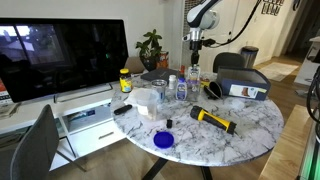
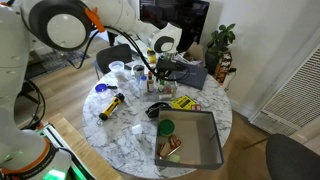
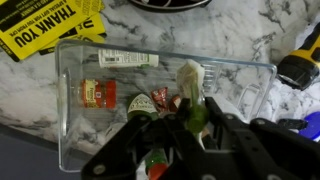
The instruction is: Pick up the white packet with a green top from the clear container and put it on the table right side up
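Note:
In the wrist view my gripper (image 3: 193, 113) is over the clear container (image 3: 72, 125), which stands on the marble table (image 3: 25, 95). Its fingers are closed on the greenish end of the white packet with a green top (image 3: 190, 75). The packet's pale end sticks out beyond the fingertips, above the container's floor. In both exterior views the gripper (image 1: 196, 47) (image 2: 157, 72) hangs above the far part of the round table (image 1: 255, 125) (image 2: 130, 128). The packet is too small to make out there.
In the container lie a red-labelled small bottle (image 3: 97, 93), a green-labelled bottle (image 3: 146, 103) and a flat sachet (image 3: 130, 60). A yellow "THANK YOU" sheet (image 3: 50, 25) lies beside it. The table also holds a yellow flashlight (image 1: 213, 120), a grey tray (image 2: 205, 150) and a black box (image 1: 240, 82).

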Controlling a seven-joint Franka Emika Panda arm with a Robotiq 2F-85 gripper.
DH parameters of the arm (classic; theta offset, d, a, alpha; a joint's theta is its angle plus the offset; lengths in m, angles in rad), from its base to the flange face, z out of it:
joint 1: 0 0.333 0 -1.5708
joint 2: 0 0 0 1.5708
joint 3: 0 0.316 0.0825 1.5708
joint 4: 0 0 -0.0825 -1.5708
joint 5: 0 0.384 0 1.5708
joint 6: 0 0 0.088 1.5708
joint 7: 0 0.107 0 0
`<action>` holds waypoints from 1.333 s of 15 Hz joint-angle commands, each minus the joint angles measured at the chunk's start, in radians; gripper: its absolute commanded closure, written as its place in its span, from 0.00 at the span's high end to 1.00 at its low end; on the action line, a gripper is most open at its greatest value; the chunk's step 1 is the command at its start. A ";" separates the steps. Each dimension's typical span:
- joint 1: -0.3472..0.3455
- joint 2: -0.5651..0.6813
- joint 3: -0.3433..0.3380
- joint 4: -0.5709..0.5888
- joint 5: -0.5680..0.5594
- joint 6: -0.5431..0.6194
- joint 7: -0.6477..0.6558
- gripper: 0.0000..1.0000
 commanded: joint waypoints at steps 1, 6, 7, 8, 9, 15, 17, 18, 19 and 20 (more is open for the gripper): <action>0.008 -0.172 -0.017 -0.182 -0.003 0.059 0.034 0.05; 0.050 -0.345 -0.024 -0.322 -0.038 0.111 0.069 0.05; 0.061 -0.375 -0.025 -0.347 -0.049 0.113 0.078 0.05; 0.076 -0.408 -0.026 -0.381 -0.068 0.120 0.097 0.05; 0.087 -0.439 -0.026 -0.413 -0.081 0.118 0.113 0.05; 0.110 -0.584 -0.054 -0.611 -0.095 0.114 0.258 0.05; 0.100 -0.614 -0.078 -0.676 -0.073 0.127 0.298 0.05; 0.095 -0.619 -0.093 -0.705 -0.066 0.149 0.327 0.05; 0.092 -0.622 -0.107 -0.727 -0.059 0.165 0.347 0.05; 0.089 -0.617 -0.118 -0.743 -0.033 0.179 0.355 0.05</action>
